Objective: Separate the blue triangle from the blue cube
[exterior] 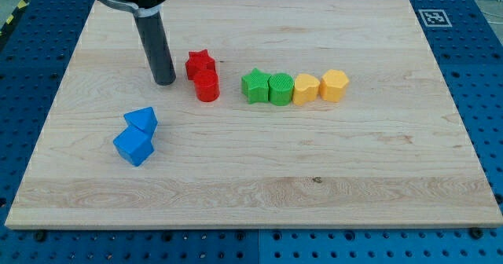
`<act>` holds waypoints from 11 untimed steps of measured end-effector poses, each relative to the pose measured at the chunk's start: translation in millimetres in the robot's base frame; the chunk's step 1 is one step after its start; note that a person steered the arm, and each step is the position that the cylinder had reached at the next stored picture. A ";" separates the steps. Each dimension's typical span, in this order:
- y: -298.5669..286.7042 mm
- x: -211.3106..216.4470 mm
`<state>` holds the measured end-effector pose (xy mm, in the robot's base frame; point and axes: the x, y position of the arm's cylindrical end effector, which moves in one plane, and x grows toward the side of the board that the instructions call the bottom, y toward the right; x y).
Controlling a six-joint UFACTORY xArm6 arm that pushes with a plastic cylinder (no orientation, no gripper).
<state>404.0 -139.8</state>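
One upright rod carries my tip [164, 82], resting on the surface [314, 162] left of the red star [200, 62]. Blue triangle [141, 120] touches blue cube [132, 146] below; no fingers.

The blue triangle [141, 120] is sitting against the blue cube [132, 147], just above it, toward the view's left of the board [377, 162]. The tip [165, 82] is standing apart above both, just left of the red star [200, 62] and red cylinder [207, 86]
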 end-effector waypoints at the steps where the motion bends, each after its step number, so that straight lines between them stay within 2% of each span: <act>1: 11.7 27.8; 3: 21.3 84.0; 5: 37.7 118.8; 6: 25.6 122.1; 8: -9.1 87.2; 11: -37.7 107.8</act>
